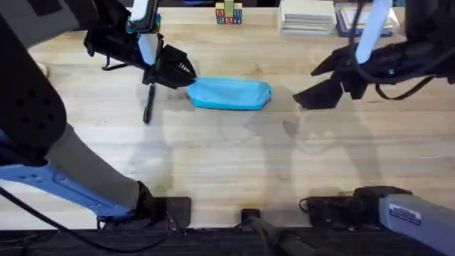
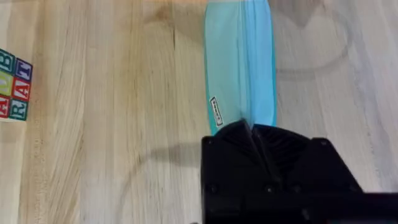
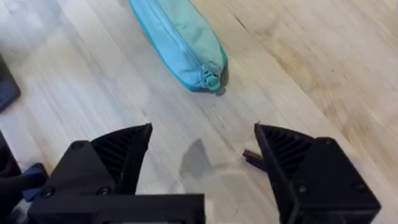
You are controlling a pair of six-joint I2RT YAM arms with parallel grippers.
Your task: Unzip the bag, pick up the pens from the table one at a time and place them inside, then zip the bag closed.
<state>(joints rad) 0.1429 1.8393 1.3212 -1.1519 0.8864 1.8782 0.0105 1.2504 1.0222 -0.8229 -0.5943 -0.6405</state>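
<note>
A light wood tabletop (image 1: 234, 163) carries the work, with lettered toy blocks (image 1: 228, 14) and a stack of books (image 1: 307, 17) along its far edge. The turquoise bag (image 1: 231, 93) lies lengthwise near the far middle. The left claw (image 1: 186, 71) sits at the bag's left end; in the left wrist view its fingers (image 2: 249, 140) are drawn together right at the bag's edge (image 2: 239, 62), though whether they pinch the fabric or a zipper tab cannot be told. The left arm reaches forward from the lower left, its wrist angled toward the bag. A black pen (image 1: 148, 104) lies on the tabletop just left of the bag, below that claw. The right claw (image 1: 302, 99) hangs to the right of the bag, apart from it, its fingers (image 3: 118, 149) spread wide and holding nothing. The right wrist view shows the bag's other end with its zipper pull (image 3: 212, 81), and a small dark object (image 3: 251, 157) on the wood by one finger.
</note>
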